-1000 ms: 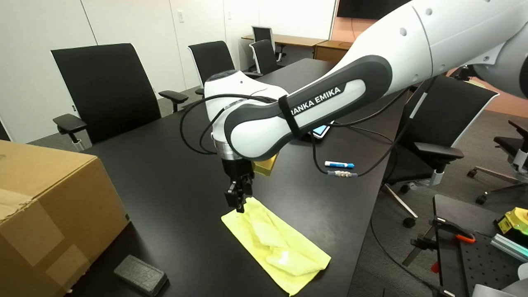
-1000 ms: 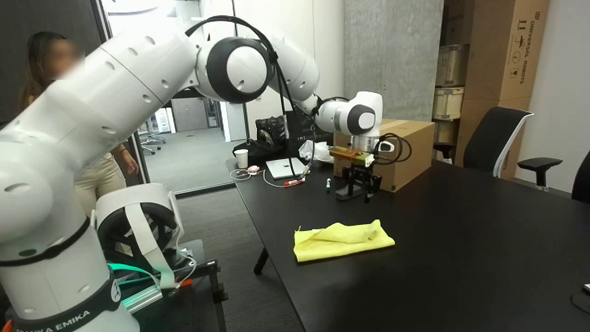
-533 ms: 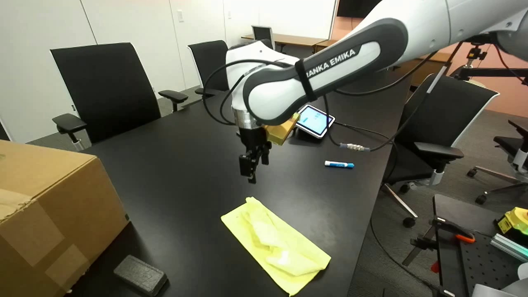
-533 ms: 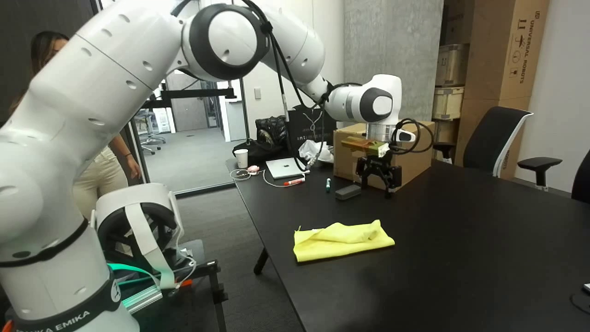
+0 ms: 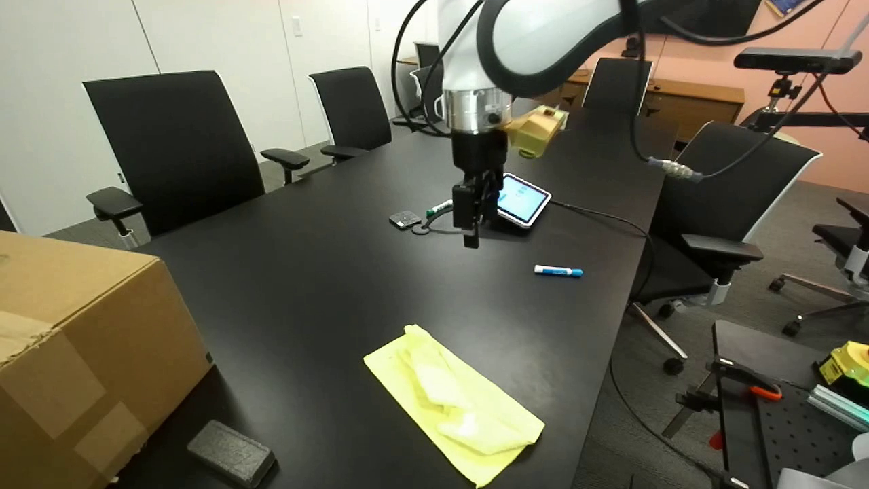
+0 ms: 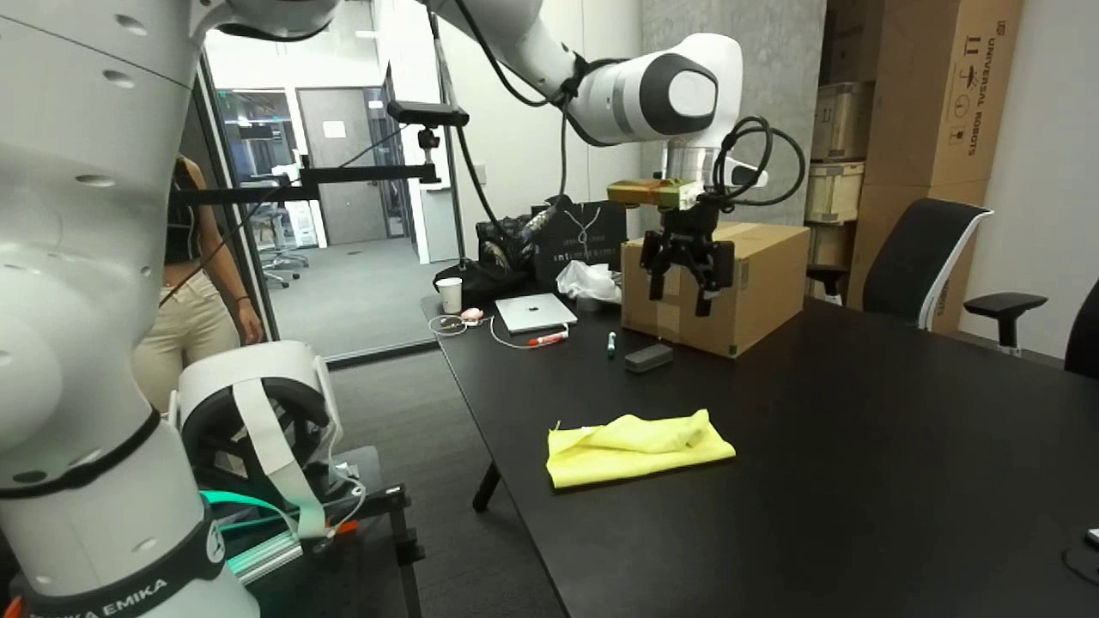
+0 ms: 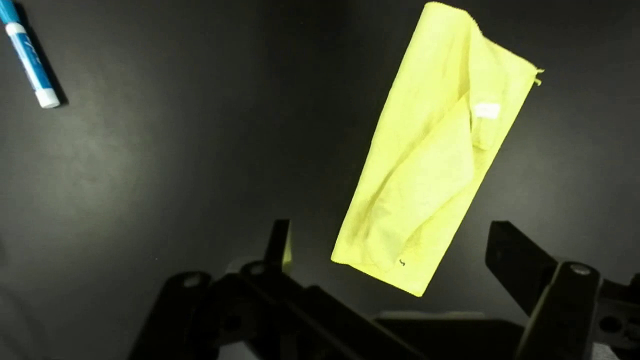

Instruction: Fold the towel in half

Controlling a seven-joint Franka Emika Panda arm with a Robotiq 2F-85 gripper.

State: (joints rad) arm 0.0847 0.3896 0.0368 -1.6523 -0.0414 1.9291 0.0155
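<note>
The yellow towel lies on the black table, doubled over into a long strip. Its upper layer is rumpled, with a loose flap along the middle. It shows in both exterior views (image 5: 451, 407) (image 6: 640, 453) and in the wrist view (image 7: 425, 165), where a white label is near its far end. My gripper is open and empty, raised well above the table and clear of the towel. It shows in both exterior views (image 5: 478, 227) (image 6: 681, 300). In the wrist view the fingers of the gripper (image 7: 390, 224) stand wide apart, with the towel below and beyond them.
A cardboard box (image 5: 102, 367) and a dark eraser block (image 5: 232, 451) stand on the table. A blue marker (image 5: 558, 271), a tablet (image 5: 523, 199) and a small dark square item (image 5: 405, 219) lie farther along. A laptop (image 6: 534, 312) and a cup (image 6: 449, 294) are near the table's edge.
My gripper has risen from close to the towel's corner and moved away toward the tablet. Its fingers show apart at half a second ago and now. The towel has not moved.
</note>
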